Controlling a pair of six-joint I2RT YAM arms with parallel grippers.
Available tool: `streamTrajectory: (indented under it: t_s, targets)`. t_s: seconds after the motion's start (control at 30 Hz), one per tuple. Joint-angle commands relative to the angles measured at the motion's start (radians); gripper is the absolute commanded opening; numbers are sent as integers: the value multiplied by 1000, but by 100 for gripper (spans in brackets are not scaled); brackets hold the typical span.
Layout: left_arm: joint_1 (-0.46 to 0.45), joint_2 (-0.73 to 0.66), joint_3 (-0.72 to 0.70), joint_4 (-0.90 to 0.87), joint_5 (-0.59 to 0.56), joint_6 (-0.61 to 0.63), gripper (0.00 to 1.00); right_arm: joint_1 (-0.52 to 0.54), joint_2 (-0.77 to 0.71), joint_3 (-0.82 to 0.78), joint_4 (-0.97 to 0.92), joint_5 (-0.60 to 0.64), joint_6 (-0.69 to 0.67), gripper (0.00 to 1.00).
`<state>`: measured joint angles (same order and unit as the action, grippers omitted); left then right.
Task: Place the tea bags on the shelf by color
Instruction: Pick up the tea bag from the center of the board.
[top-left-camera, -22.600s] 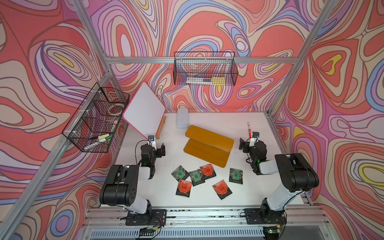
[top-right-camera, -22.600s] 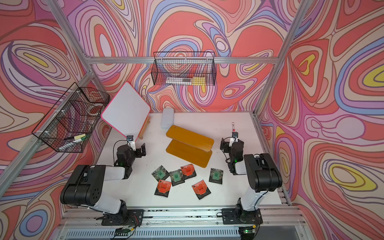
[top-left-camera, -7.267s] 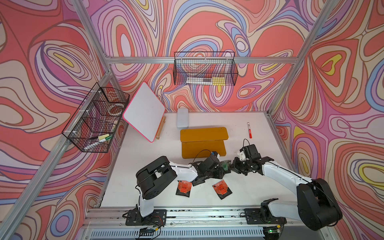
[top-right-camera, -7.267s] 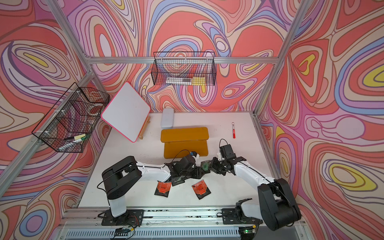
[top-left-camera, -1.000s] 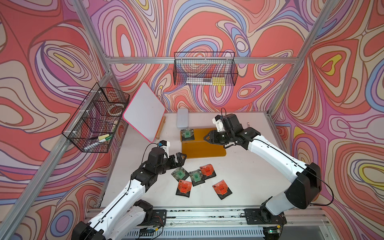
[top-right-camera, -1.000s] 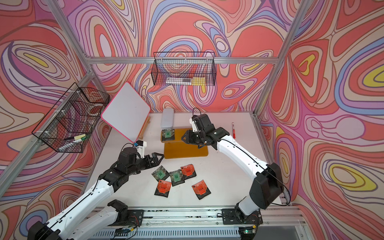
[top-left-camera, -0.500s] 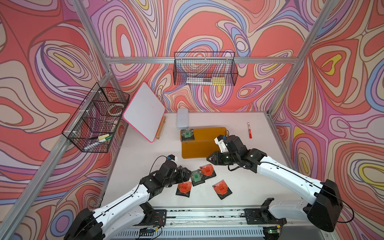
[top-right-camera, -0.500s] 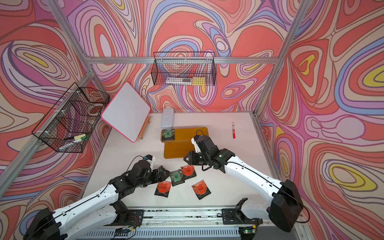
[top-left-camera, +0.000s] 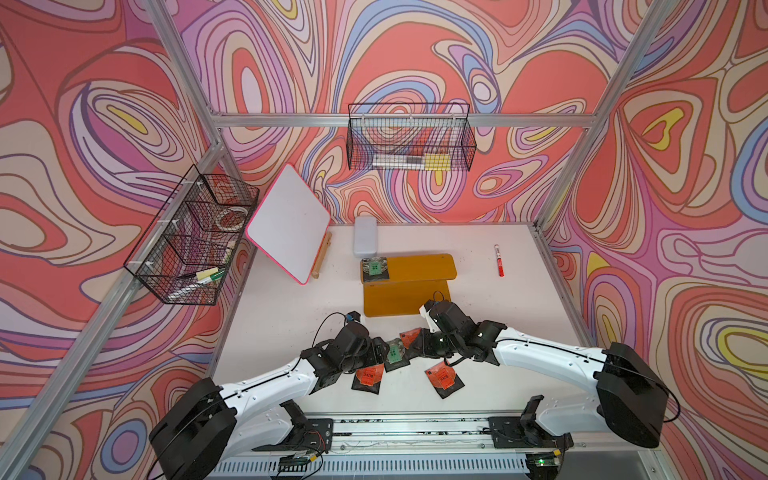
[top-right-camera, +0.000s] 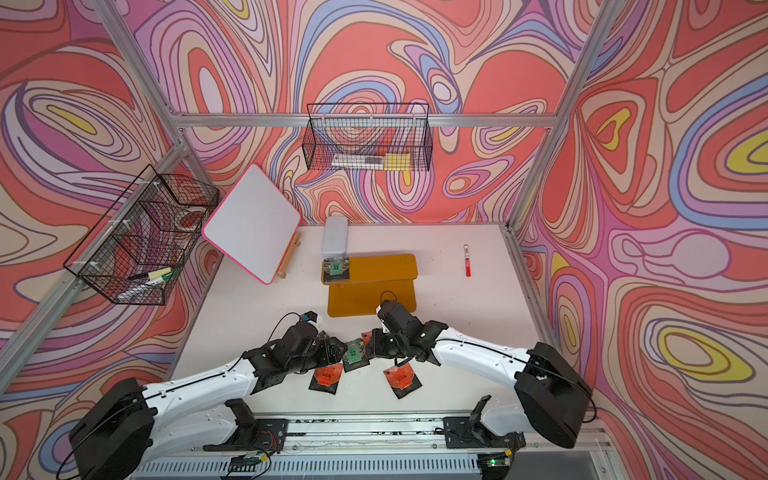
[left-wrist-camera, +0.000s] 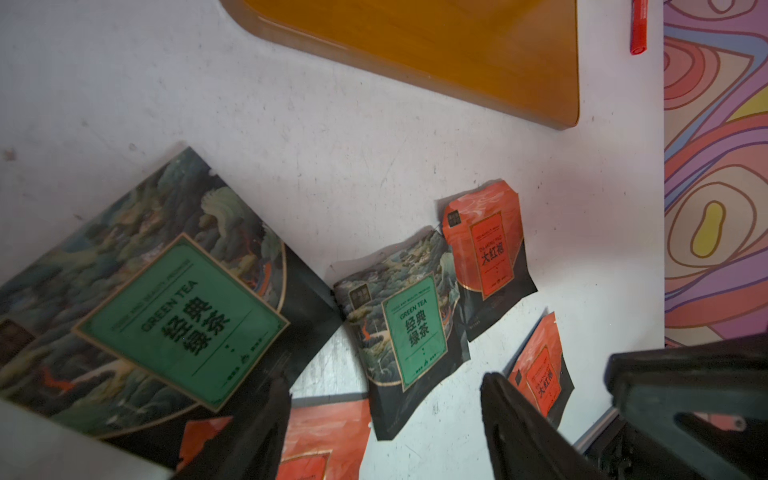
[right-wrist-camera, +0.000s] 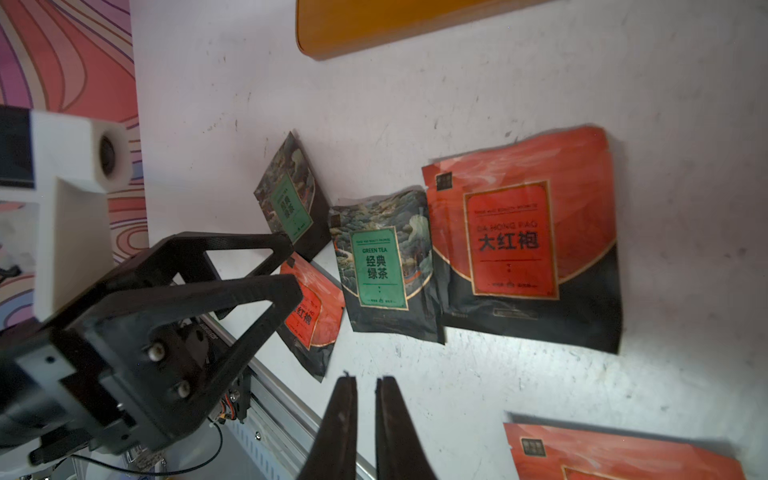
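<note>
Since green apparently takes the shelf (top-left-camera: 419, 266) top step, one green tea bag (top-left-camera: 375, 269) lies there; left gripper (left-wrist-camera: 382, 376) spread, right gripper (right-wrist-camera: 365, 379) pressed together, empty.

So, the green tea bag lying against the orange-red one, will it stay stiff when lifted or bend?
The green tea bag probably flexes: its edges look wrinkled and slightly curled. It seems thin and light, lying almost flat on the table, so a push would likely slide it rather than tip it.

Bare table (left-wrist-camera: 353, 137) between shelf (left-wrist-camera: 457, 54) and tea bags (left-wrist-camera: 415, 328)
</note>
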<state>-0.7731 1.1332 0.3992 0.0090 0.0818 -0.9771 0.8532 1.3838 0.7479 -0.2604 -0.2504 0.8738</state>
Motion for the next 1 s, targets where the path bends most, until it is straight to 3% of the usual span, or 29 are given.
streamTrajectory:
  t_s: [0.0,0.97]
  targets:
    - [-9,25,4,48,-17,-9,74,10,35,-14,82,10,35,10]
    - [-25,161,18,133,13,-20,70,13,239,-27,131,45,86,3]
